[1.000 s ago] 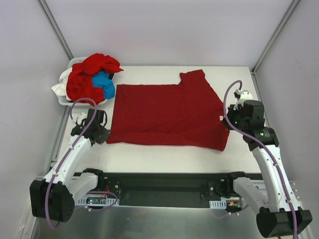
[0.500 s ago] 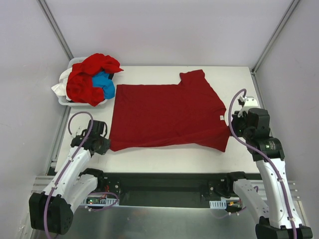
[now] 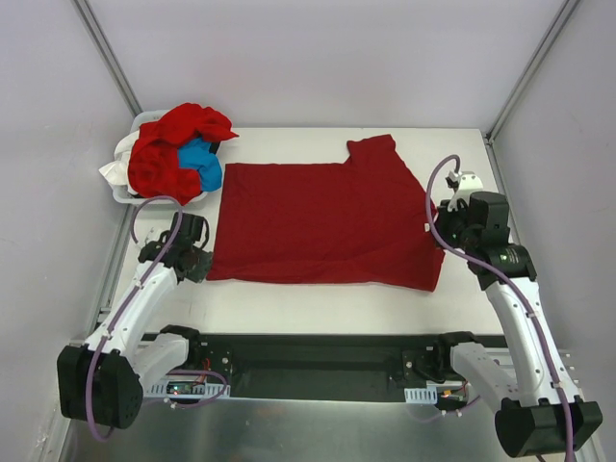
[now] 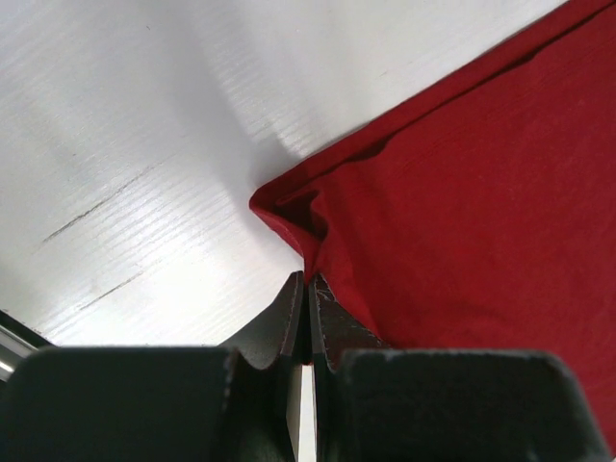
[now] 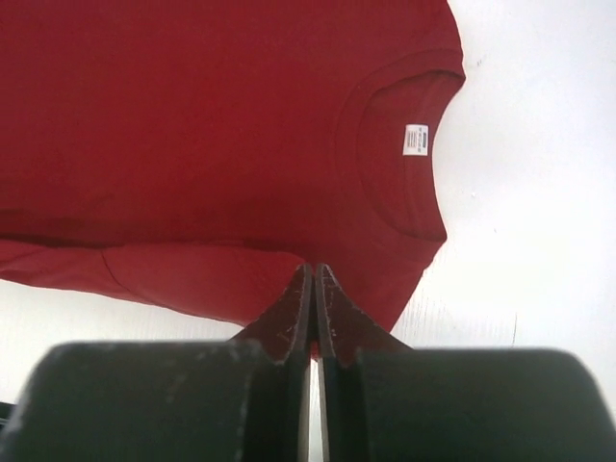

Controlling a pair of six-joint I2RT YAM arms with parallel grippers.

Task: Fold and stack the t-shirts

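Red t-shirt flat on the table. My left gripper pinches its hem corner, right gripper the shoulder by the collar: likely so the near edge lifts evenly for folding.

Bright, even light from overhead fills the top view, leaving the white table nearly washed out, with only faint shadows beside the arms. In the left wrist view a glare patch sits on the table at centre left, while the spread t-shirt is sharp. The left gripper and right gripper are dark and out of focus along the bottom edges
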